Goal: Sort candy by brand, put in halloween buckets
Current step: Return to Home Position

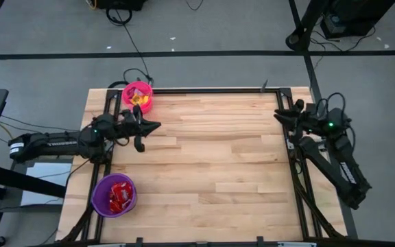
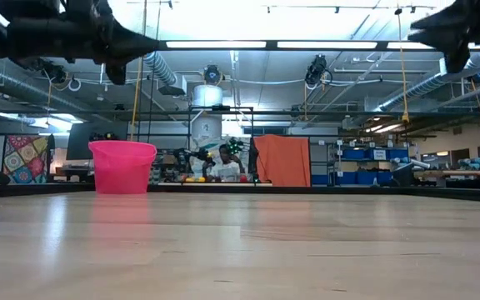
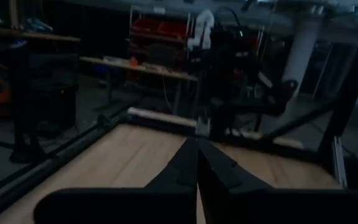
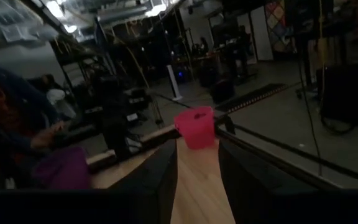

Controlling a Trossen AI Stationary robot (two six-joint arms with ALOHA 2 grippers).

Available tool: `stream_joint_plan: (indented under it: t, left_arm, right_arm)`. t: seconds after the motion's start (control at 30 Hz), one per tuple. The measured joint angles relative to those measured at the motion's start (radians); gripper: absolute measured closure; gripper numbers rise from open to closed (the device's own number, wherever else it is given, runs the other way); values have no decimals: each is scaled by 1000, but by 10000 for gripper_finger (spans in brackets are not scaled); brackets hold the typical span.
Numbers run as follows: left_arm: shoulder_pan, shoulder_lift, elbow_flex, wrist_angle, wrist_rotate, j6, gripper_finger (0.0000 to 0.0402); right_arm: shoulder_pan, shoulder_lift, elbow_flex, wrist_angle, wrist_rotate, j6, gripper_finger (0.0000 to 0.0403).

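Observation:
The hot pink bucket [image 1: 137, 96] [image 2: 122, 166] [image 4: 195, 127] stands on its base at the table's far left corner, with yellow candy [image 1: 139, 99] inside. The purple bucket [image 1: 114, 194] [image 4: 61, 168] stands at the near left edge, holding shiny red candy [image 1: 121, 196]. My left gripper [image 1: 155, 125] [image 2: 150, 40] [image 3: 197, 158] hangs in the air just near-right of the pink bucket, pointing toward the table's right, shut and holding nothing. My right gripper [image 1: 278, 112] [image 4: 197, 177] waits raised at the table's right edge, open, pointing toward the left.
Bare wooden tabletop [image 1: 218, 158] stretches between the two arms, framed by a dark rail [image 1: 211, 90]. Cables trail on the floor beyond the far edge [image 1: 132, 41]. A person [image 2: 223, 167] sits in the room behind the table.

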State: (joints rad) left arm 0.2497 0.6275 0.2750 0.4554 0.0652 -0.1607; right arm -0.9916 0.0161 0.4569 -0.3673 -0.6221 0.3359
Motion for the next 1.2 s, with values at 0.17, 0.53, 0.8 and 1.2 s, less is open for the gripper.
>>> stream_joint_plan:
  t: [0.17, 0.53, 0.8, 1.2]
  left_arm:
    - [-36, 0, -6, -82, -34, 54, 396]
    - [-50, -14, -6, -396, -62, 63, 400]
    - [-50, -162, -120, -332, -58, 53, 400]
    - [-51, -250, -215, -293, -67, 23, 401]
  right_arm:
    - [1, -4, -68, 48, -34, -113, 298]
    - [2, -4, -184, 162, -106, -223, 392]
    - [5, -4, -254, 258, -89, -179, 398]
    - [85, -3, -451, 527, -75, -145, 400]
